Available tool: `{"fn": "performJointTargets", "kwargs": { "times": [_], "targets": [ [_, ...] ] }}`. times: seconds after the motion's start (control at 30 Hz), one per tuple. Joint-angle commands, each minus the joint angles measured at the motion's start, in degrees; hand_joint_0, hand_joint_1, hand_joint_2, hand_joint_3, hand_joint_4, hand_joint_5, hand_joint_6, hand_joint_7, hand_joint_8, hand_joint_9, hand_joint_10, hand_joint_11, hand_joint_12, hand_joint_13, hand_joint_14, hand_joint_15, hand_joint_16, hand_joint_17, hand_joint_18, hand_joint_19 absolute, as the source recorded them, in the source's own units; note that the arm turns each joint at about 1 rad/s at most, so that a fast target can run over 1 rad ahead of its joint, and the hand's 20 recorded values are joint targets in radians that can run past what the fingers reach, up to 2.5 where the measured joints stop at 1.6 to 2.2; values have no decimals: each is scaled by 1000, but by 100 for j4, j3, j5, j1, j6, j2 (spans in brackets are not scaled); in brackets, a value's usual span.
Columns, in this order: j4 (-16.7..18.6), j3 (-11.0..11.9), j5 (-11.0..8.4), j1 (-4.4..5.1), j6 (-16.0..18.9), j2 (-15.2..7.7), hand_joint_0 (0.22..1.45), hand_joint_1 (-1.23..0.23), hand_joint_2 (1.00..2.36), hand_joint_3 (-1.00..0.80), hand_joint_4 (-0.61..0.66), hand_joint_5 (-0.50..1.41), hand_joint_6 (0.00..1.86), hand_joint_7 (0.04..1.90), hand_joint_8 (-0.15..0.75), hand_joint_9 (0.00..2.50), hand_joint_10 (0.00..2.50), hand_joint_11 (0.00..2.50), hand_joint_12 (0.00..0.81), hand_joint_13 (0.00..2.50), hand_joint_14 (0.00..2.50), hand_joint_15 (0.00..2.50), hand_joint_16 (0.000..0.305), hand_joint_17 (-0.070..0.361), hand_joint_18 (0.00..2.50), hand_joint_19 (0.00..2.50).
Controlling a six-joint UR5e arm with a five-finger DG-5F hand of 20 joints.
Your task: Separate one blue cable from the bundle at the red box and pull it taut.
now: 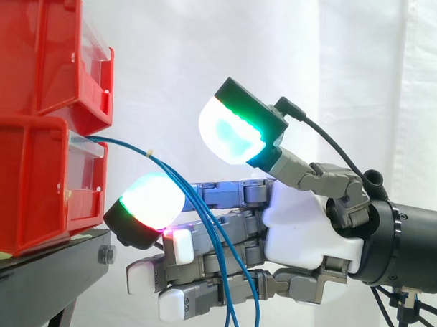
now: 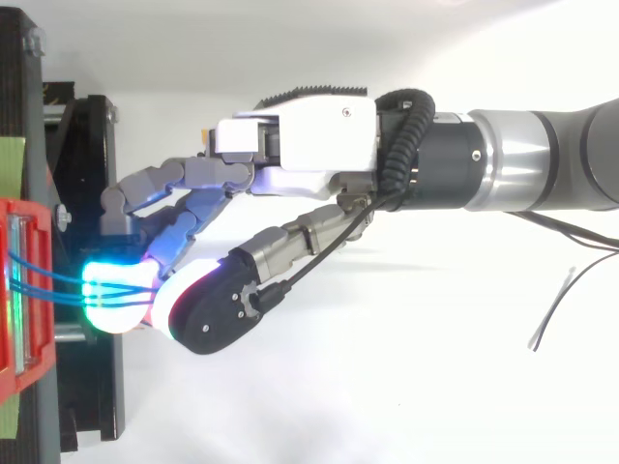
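Several thin blue cables [image 1: 119, 143] come out of the front of the lower red bin [image 1: 31, 186], joined by a small pale tie. They slope down across my hand's fingers and hang below them. My hand [image 1: 309, 231] reaches level toward the bin from the right, its fingers partly bent. One green-and-red glowing fingertip [image 1: 151, 200] sits just in front of the bin, under the cables. The thumb pad [image 1: 230, 131] glows green and stands well above the fingers, apart from the cables. In the top view the blue cables [image 2: 58, 280] run from the bin [image 2: 24, 290] over that glowing fingertip [image 2: 116, 295].
A second red bin [image 1: 36, 49] is stacked on the lower one. Both rest on a black stand [image 1: 50, 265] whose edge lies just beyond my fingertips. A white curtain hangs behind. Free room lies to the right, along the arm.
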State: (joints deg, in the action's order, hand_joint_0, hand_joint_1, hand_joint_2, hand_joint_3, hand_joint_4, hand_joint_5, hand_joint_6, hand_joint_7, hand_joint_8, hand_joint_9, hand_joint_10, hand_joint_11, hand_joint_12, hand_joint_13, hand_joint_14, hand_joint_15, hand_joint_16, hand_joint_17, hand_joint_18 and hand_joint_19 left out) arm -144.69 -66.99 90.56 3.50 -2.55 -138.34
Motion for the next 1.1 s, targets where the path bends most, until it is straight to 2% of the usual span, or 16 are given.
{"fn": "performJointTargets", "kwargs": {
  "times": [0.0, 0.43, 1.07],
  "targets": [
    [2, 2, 14, -7, 0, 0, 577, -560, 1012, -370, 223, -178, 503, 1112, 313, 743, 24, 798, 335, 797, 21, 608, 39, 89, 622, 416],
    [11, 2, 14, -7, 8, 0, 586, -569, 1012, -367, 223, -160, 502, 1200, 312, 777, 25, 803, 331, 824, 21, 608, 40, 89, 637, 421],
    [-24, 55, 14, 2, 17, 0, 588, -571, 1012, -359, 222, -155, 502, 1222, 315, 794, 25, 808, 331, 843, 23, 619, 40, 89, 651, 418]
  ]
}}
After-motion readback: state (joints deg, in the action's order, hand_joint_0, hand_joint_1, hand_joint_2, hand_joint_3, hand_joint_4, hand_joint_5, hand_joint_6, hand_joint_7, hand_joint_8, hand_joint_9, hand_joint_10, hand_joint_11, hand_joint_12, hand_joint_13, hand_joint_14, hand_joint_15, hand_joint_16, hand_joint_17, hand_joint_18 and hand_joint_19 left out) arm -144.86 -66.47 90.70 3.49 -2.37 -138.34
